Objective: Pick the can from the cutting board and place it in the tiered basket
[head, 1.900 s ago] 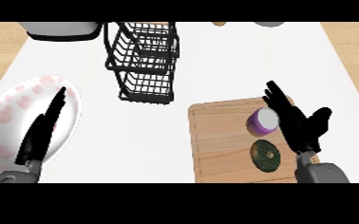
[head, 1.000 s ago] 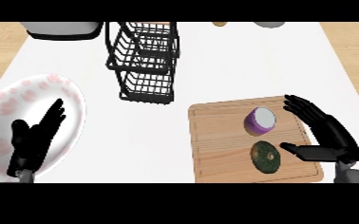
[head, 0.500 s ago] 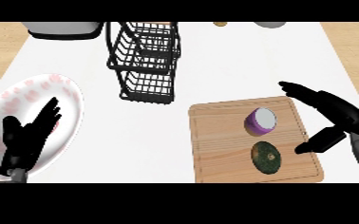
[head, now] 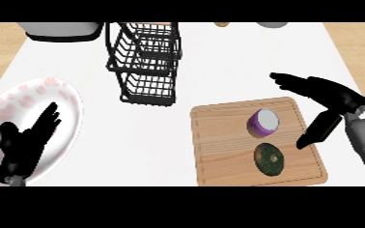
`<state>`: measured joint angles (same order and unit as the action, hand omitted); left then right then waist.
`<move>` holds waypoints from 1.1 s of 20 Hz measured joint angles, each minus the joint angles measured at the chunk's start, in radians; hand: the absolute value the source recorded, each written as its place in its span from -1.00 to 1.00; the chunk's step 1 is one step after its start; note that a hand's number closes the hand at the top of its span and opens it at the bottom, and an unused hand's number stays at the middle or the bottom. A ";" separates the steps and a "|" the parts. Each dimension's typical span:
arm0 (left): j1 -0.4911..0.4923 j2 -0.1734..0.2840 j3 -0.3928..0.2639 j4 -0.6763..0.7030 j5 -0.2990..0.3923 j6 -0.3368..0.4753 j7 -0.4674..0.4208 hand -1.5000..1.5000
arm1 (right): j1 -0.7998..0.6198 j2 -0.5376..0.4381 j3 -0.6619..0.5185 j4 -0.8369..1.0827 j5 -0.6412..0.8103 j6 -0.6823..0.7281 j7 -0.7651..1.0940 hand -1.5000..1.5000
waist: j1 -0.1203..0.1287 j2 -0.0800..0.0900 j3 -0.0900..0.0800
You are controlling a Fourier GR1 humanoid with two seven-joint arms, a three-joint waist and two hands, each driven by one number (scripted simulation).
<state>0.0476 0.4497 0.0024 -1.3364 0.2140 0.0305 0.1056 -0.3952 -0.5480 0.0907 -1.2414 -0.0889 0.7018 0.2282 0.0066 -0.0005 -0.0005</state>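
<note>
A purple can (head: pixel 264 121) with a pale lid stands on the wooden cutting board (head: pixel 224 145) at the lower right. My right hand (head: pixel 324 102) hovers open just right of the can, fingers stretched over the board's far right corner and thumb pointing down at its right edge; it does not touch the can. The black wire tiered basket (head: pixel 146 60) stands upright at the upper middle, left of and beyond the board. At the lower left, my left hand (head: pixel 25 142) rests open over a plate.
A dark green round item (head: pixel 269 158) lies on the board in front of the can. A white plate with pink marks (head: pixel 43 107) sits at the left. A grey pot (head: pixel 61 30) and small items (head: pixel 271 24) line the far edge.
My right hand has swung up and to the right, from over the can to beside the board's right edge, spreading thumb and fingers. The left hand dropped lower over the plate.
</note>
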 measured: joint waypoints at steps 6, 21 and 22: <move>0.010 -0.025 0.014 -0.009 -0.023 -0.006 -0.002 0.00 | -0.014 -0.006 0.003 -0.006 0.033 0.060 0.103 -1.00 | -0.002 0.000 0.001; 0.010 -0.059 0.092 -0.025 -0.073 -0.069 0.020 0.00 | -0.006 0.022 -0.075 0.122 0.178 0.163 0.029 -1.00 | -0.002 0.000 0.001; 0.017 -0.060 0.099 -0.024 -0.074 -0.079 0.014 0.00 | -0.002 0.026 -0.077 0.134 0.196 0.161 0.007 -1.00 | -0.002 0.000 0.001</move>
<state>0.0643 0.3897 0.1018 -1.3602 0.1405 -0.0487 0.1196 -0.3969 -0.5216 0.0138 -1.1079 0.1066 0.8627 0.2354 0.0045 0.0000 0.0001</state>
